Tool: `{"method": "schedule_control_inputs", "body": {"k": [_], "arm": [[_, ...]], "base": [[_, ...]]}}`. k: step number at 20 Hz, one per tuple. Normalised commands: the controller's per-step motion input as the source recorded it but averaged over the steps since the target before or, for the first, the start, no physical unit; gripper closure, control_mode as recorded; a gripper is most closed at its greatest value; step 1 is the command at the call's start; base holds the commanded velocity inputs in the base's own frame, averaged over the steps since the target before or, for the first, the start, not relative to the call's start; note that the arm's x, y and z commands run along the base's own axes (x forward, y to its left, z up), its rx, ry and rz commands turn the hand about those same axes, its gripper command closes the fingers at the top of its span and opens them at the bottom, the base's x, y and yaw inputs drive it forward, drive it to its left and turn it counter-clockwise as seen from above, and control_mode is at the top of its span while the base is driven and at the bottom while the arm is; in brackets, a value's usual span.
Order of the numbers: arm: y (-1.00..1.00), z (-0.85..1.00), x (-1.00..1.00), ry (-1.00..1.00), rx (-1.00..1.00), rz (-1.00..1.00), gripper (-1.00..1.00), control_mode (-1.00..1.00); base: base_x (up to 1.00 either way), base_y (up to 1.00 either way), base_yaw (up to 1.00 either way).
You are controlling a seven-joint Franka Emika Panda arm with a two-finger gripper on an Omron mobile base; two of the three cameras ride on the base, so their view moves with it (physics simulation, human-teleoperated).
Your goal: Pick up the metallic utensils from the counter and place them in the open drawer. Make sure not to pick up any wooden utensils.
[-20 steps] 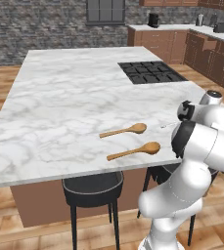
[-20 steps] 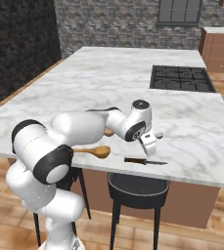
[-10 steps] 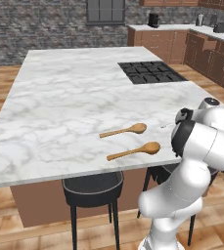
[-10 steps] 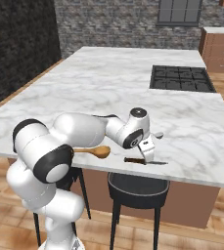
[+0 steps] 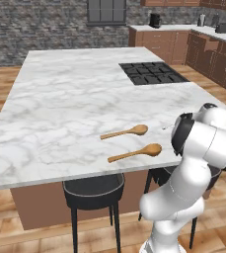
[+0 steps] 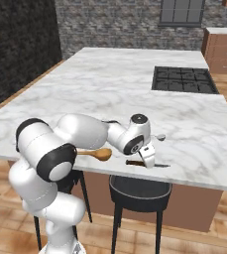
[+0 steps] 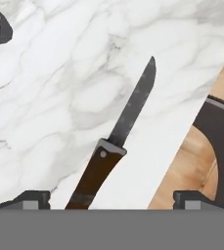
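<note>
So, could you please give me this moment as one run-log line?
gripper: open, above knife | knife: flat on counter, near its edge | wooden spoons: untouched on counter

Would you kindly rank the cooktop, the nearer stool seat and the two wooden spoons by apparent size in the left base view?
1. Cooktop
2. Stool seat, nearer the camera, so unsure
3. Front wooden spoon and rear wooden spoon: alike

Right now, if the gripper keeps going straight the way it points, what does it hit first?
Most likely the dark-handled steel knife lying flat on the white marble counter. The open gripper looks straight down at it, with a fingertip on either side of the handle. How far above it hangs is unclear.
</note>
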Motion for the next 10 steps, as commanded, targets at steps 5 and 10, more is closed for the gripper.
{"method": "schedule_control_inputs", "body": {"k": [5, 10], "arm": [[0.00, -0.08, 0.01, 0.02, 0.00, 0.00, -1.00, -1.00], [0.00, -0.03, 0.13, 0.03, 0.01, 0.00, -1.00, -1.00]], "base": [[0.00, 0.00, 0.00], [0.00, 0.00, 0.00]]}}
